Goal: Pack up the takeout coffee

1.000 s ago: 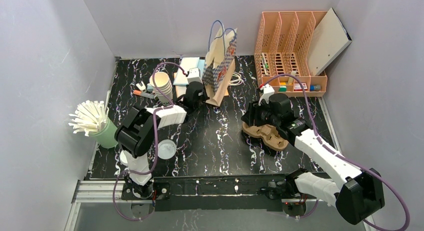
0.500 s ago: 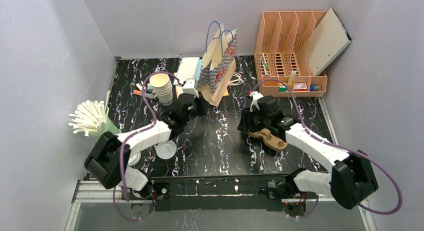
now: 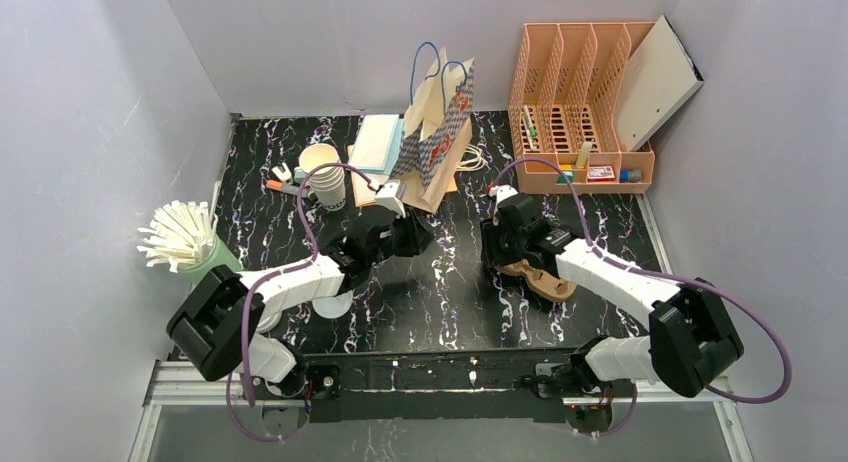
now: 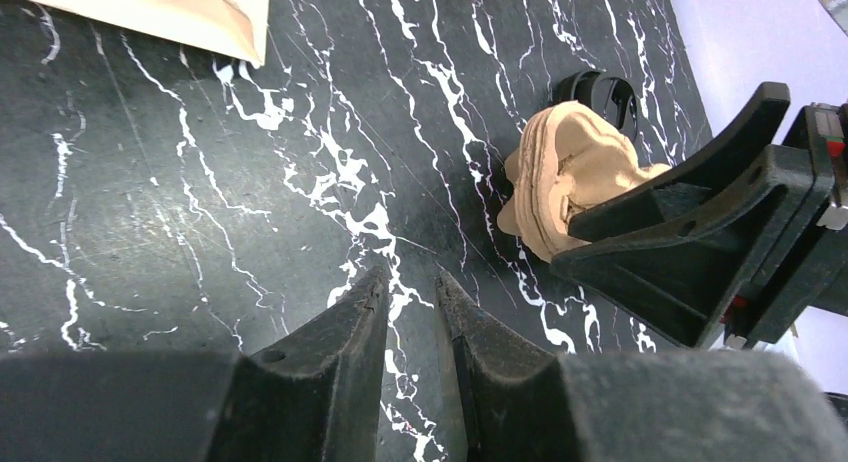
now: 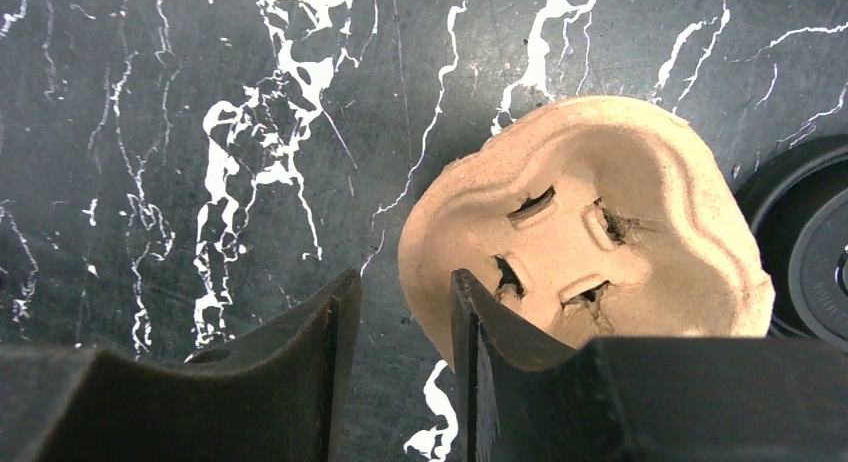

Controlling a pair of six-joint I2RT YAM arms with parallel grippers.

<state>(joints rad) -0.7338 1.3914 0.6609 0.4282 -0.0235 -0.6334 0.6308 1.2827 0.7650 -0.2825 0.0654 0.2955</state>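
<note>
The dark green takeout coffee cup shows in no view. A brown pulp cup carrier [image 3: 540, 275] lies on the black marbled table right of centre; it also shows in the right wrist view [image 5: 590, 222] and the left wrist view [image 4: 560, 177]. My right gripper [image 3: 490, 247] hangs over the carrier's left end, its jaws [image 5: 403, 277] narrowly open and empty, the right finger over the carrier's rim. My left gripper [image 3: 415, 237] is at the table's middle, pointing at the right one, its jaws [image 4: 410, 277] slightly apart and empty. The patterned paper bag [image 3: 435, 142] stands open at the back.
Stacked cream cups [image 3: 323, 177] and booklets [image 3: 378, 142] sit back left. A light green straw holder [image 3: 200, 252] stands at the left edge. A white lid [image 3: 335, 302] lies near the left arm. A black lid [image 5: 810, 252] lies beside the carrier. A peach organizer [image 3: 580, 102] is back right.
My left gripper has come away from the bag toward the table's middle. My right gripper has come down over the carrier's left end.
</note>
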